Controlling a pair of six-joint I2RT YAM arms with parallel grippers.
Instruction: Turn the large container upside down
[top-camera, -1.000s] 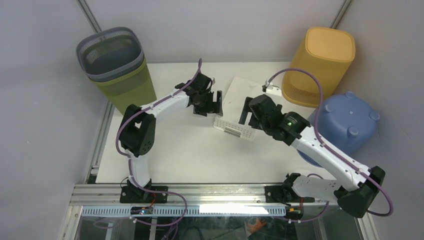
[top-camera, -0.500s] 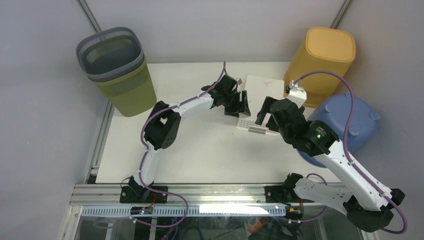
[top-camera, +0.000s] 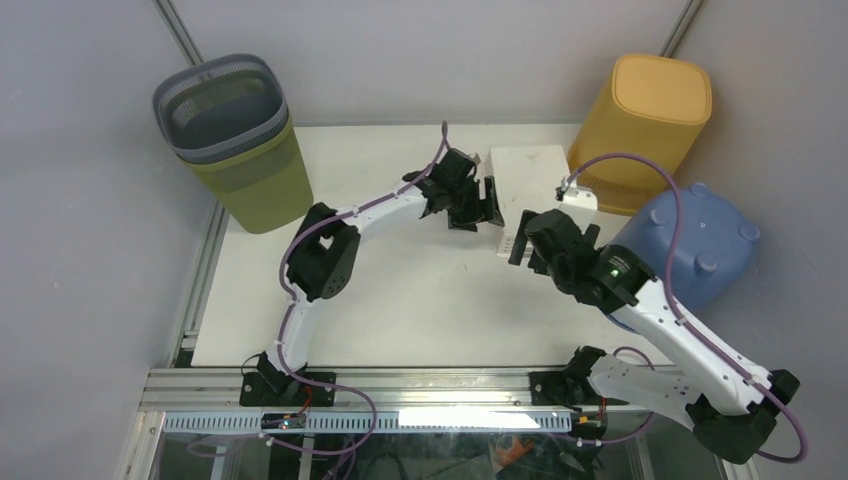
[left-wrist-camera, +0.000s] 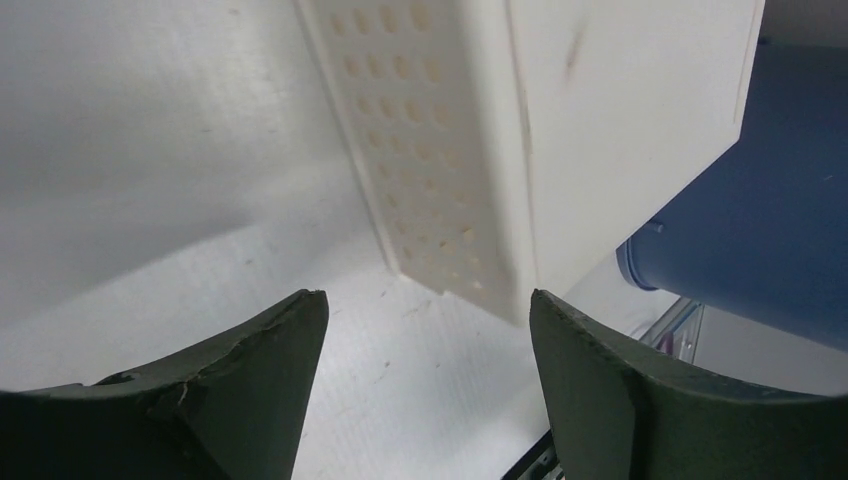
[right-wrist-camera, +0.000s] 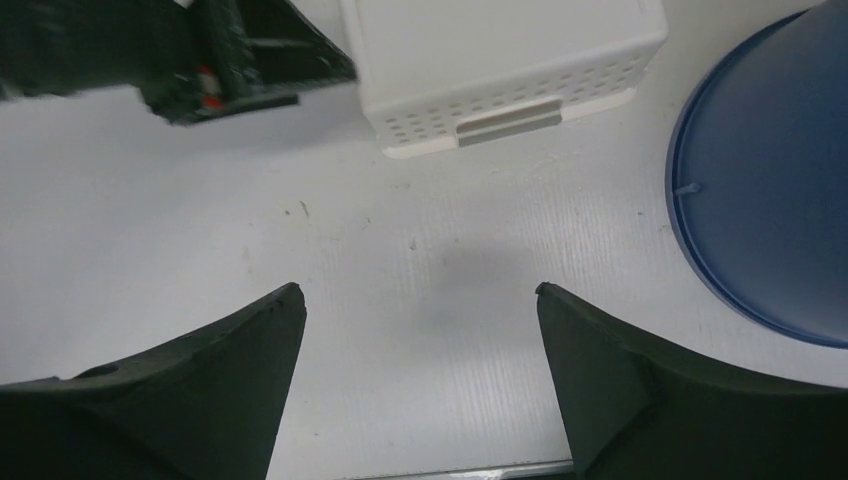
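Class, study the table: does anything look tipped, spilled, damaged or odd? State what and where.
Nothing looks spilled or damaged. Oddly, three containers sit bottom-up: the white perforated box mid-table, the yellow basket at back right, the blue tub beside it. Only the grey and green bins, back left, stand mouth-up.

No writing, label, brand mark, number or sign can be read in any view. The white perforated plastic container (top-camera: 530, 175), the blue plastic tub (top-camera: 700, 240) and the white table (top-camera: 400, 290) show only plain surfaces.

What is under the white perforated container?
The white container stands mouth-down on the table; only its solid base and perforated walls show. Anything beneath it is covered.
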